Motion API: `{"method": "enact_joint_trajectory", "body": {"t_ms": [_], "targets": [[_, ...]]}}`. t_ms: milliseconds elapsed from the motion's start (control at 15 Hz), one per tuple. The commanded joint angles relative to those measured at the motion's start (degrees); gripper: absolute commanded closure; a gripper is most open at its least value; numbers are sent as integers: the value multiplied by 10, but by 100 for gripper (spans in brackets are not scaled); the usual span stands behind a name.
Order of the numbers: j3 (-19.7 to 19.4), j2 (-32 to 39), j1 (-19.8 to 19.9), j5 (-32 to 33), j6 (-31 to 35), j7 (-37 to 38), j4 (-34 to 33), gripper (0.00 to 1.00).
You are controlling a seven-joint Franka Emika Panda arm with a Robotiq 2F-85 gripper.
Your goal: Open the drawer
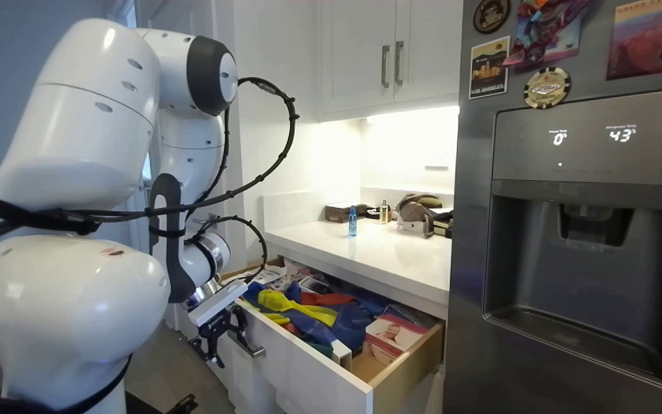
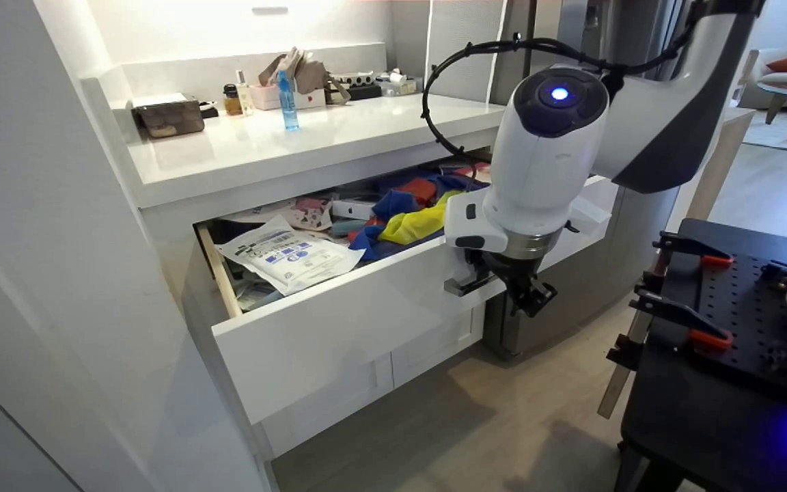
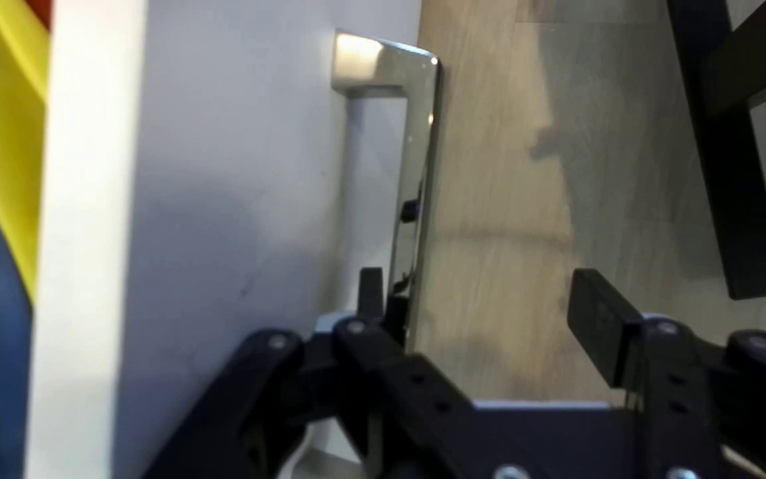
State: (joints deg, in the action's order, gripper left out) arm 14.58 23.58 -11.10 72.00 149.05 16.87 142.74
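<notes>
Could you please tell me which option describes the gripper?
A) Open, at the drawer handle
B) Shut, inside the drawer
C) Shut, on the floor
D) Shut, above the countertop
A, because in the wrist view the gripper stands with its jaws wide apart, one of them right at the drawer handle, and floor shows between them.

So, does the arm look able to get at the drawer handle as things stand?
Probably yes: in the wrist view the jaws stand open astride the handle, one finger between it and the drawer front, the other on its outer side; nothing visible blocks closing.
</notes>
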Motion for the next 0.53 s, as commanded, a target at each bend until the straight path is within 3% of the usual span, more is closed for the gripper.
{"method": "enact_joint_trajectory", "body": {"t_ms": [0, 200, 267, 467], "targets": [[23, -45, 55, -70, 0, -115, 74, 4], [42, -67, 54, -89, -40, -115, 81, 6], [25, -76, 30, -95, -39, -111, 82, 6], [24, -88, 21, -95, -41, -100, 87, 6]]}}
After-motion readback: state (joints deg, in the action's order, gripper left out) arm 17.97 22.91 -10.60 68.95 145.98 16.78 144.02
